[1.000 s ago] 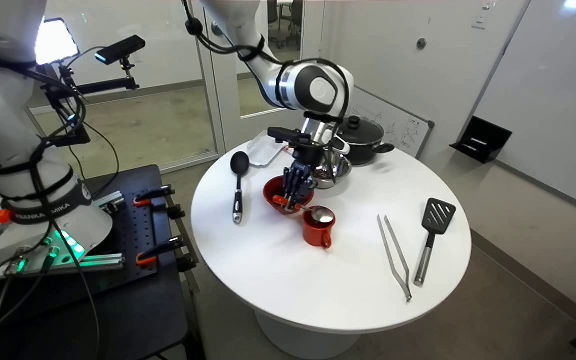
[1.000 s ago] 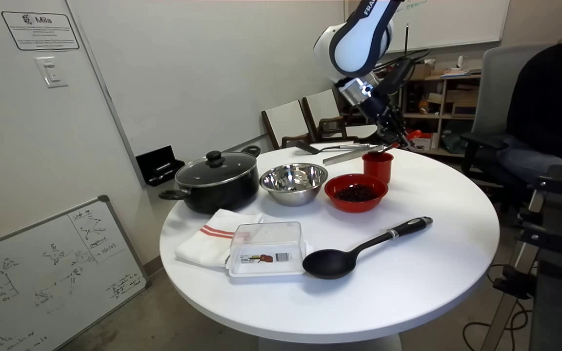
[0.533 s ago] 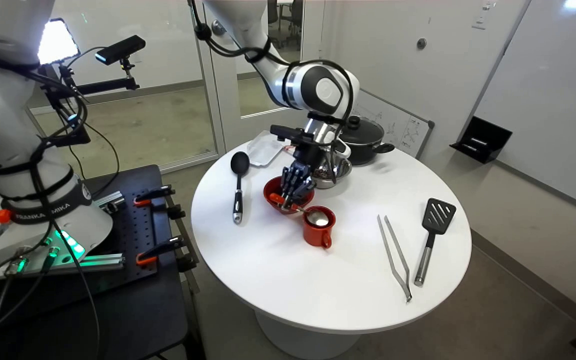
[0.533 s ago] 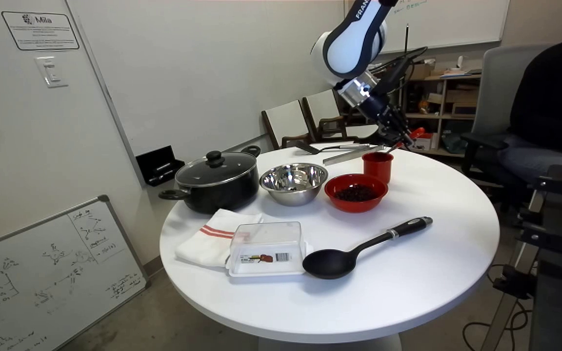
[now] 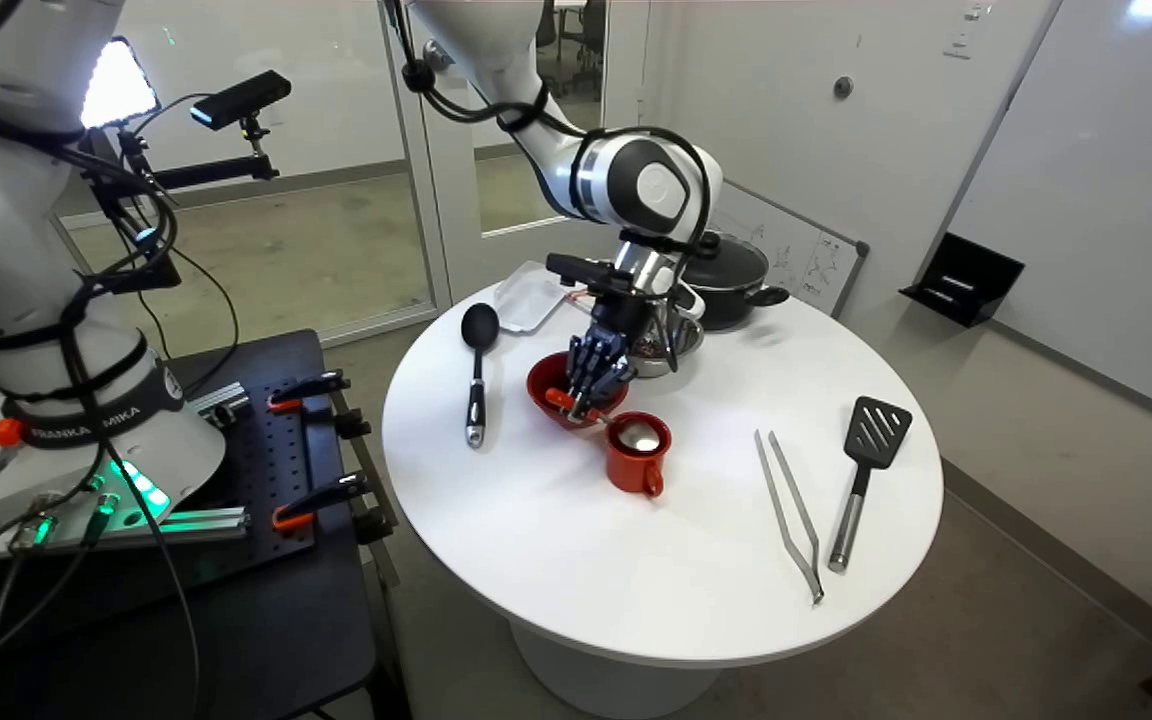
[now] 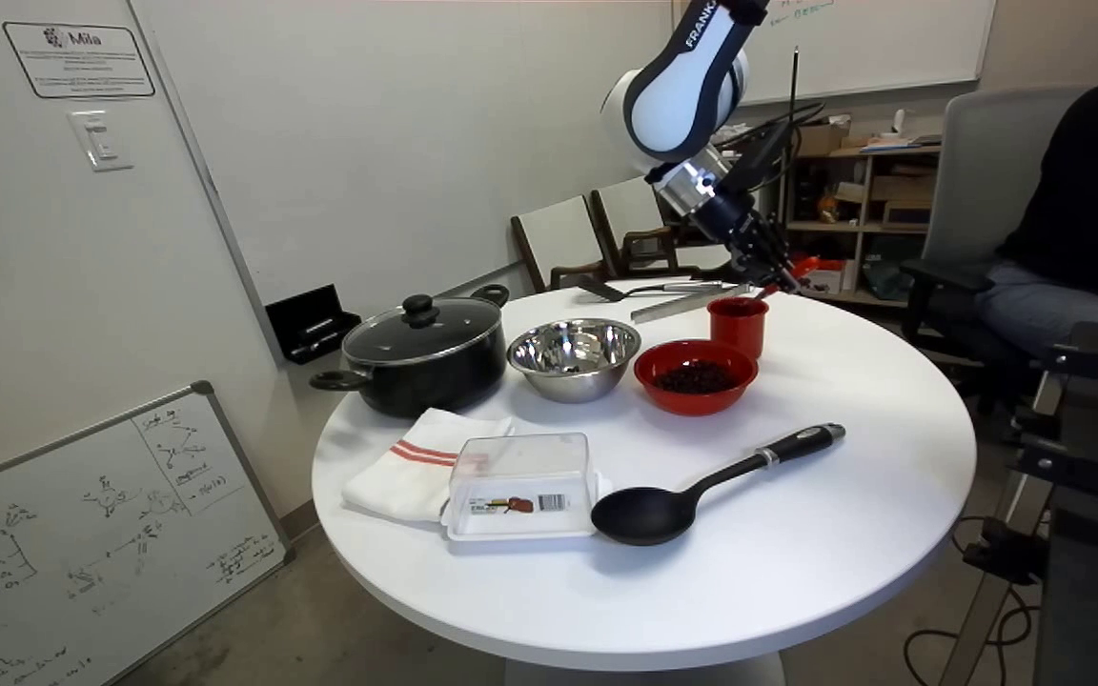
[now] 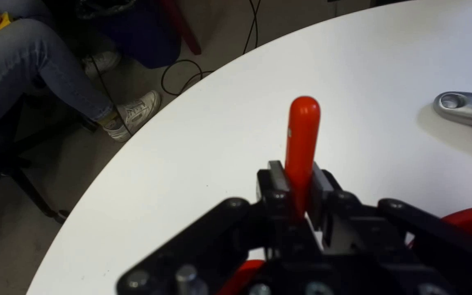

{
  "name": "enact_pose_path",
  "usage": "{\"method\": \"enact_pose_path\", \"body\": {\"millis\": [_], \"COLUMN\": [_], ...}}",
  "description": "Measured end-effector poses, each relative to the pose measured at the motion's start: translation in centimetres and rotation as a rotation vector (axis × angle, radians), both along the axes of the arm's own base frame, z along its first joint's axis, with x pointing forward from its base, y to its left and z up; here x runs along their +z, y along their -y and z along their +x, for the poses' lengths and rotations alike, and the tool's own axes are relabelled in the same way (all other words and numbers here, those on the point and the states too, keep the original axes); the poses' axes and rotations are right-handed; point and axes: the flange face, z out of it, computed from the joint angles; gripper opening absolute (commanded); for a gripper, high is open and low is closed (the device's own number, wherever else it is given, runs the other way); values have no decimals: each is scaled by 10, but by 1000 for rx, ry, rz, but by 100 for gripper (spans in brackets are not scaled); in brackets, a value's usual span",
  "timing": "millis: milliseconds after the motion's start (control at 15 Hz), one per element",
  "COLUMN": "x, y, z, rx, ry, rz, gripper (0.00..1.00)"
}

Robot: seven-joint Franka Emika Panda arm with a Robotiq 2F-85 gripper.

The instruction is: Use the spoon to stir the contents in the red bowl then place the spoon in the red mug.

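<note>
Red-end-up, pinching the spoon by its handle in the gripper, with jaws almost together; holding its long axis slantwise from them down into the red mug.

Glowing panel: totally blown out, 10 o'clock in an exterior view
Whiteboard: glare spot up around 2 o'clock in an exterior view
Table: bright white in both exterior views, shadows pretty soft
Steel bowl: sparkly highlights all over the inside
Bin: super murky, 11 o'clock in the wrist view
Gripper: kinda blurry there, filling 5 to 7 o'clock
</note>
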Motion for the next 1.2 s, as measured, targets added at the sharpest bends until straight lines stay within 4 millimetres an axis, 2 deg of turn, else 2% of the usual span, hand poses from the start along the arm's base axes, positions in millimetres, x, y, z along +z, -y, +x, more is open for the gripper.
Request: {"method": "enact_pose_path", "body": {"millis": [600, 933, 1000, 1067, 1133, 1200], "x": [-16, -18, -18, -18, -18, -18], "y": [4, 6, 6, 6, 6, 6], "z": [5, 6, 7, 7, 8, 8], "rx": [-5, -7, -7, -7, -7, -7], "ry": [-9, -9, -9, -8, -8, -7], "rz": [-2, -4, -4, -4, -4, -5], "gripper": [4, 4, 29, 41, 10, 10]}}
